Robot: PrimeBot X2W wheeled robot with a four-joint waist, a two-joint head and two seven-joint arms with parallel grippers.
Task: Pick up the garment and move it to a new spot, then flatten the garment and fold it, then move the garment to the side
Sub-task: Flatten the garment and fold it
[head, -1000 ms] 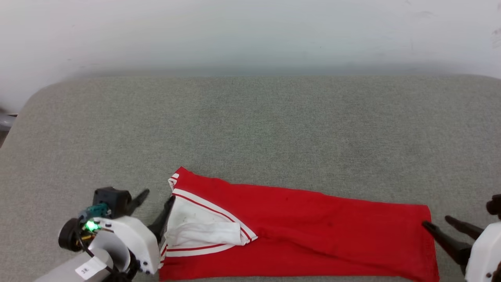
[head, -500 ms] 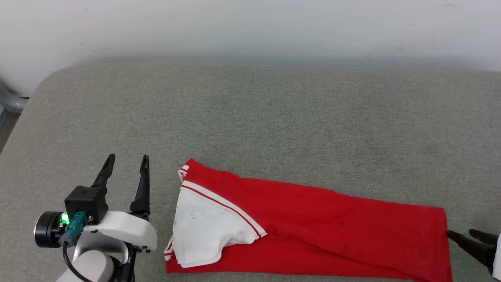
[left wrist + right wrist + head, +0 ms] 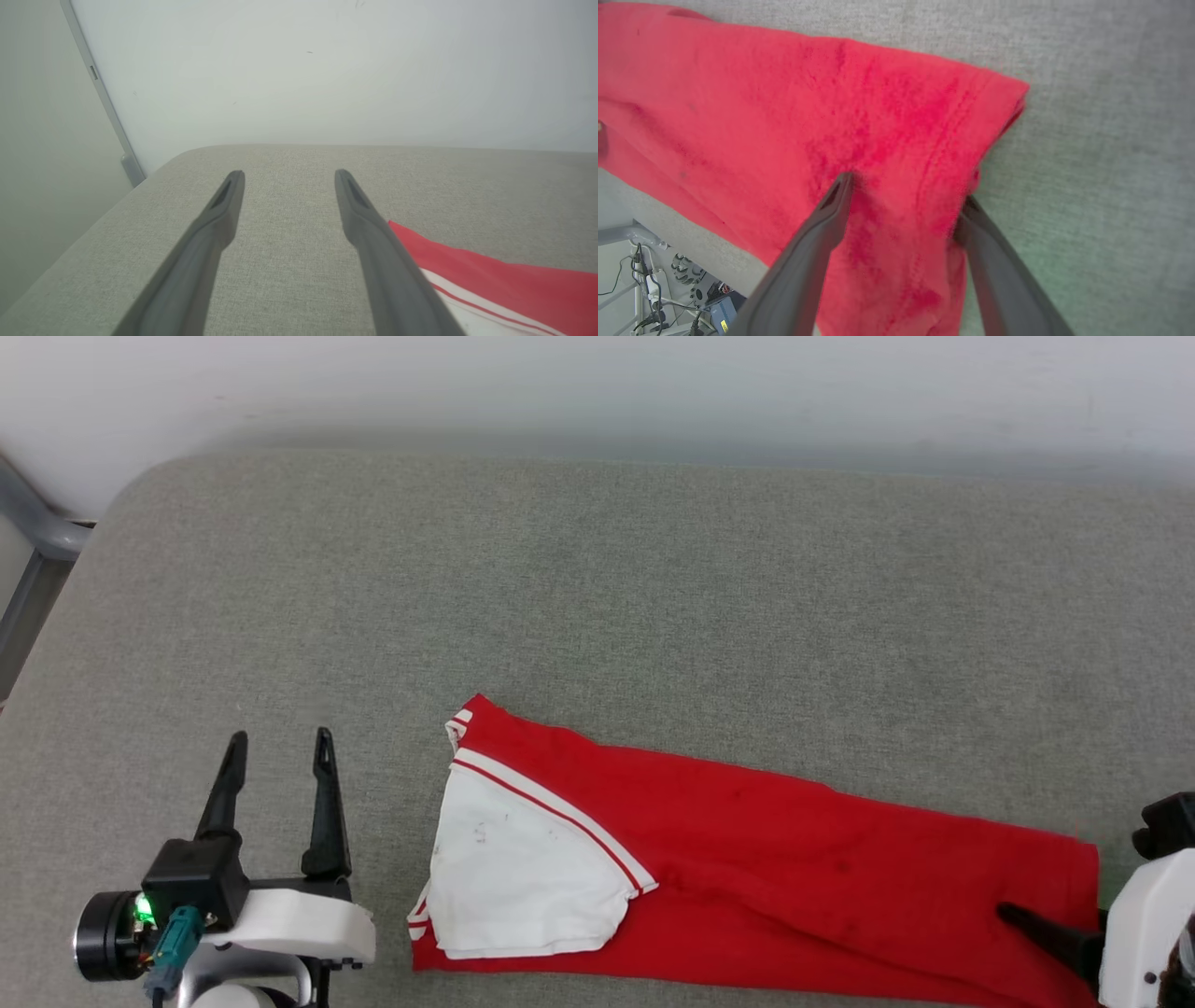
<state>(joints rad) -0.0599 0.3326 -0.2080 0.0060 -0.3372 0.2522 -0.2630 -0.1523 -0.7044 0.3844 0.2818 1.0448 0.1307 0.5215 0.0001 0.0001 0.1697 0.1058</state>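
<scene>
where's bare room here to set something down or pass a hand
Free: grey surface between the jersey and the wall, and beyond the left hand. Crowded: near edge, where the right hand straddles the jersey's end.

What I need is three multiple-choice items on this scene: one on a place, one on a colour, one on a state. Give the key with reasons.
1. Where is the left gripper relative to the jersey T-shirt?
A) resting on it
B) beside it, apart, over the grey cushion
C) beyond its far right end

2. What colour is the sleeve lying on the T-shirt's body?
A) black
B) blue
C) white

3. How is the right gripper?
A) open, at the T-shirt's hem end
B) shut on the sleeve
C) shut on nothing

Key: B, bare cushion shows between its fingers and the T-shirt; C, the white panel lies on the red body; A, its fingers stand spread, one over the red fabric.
</scene>
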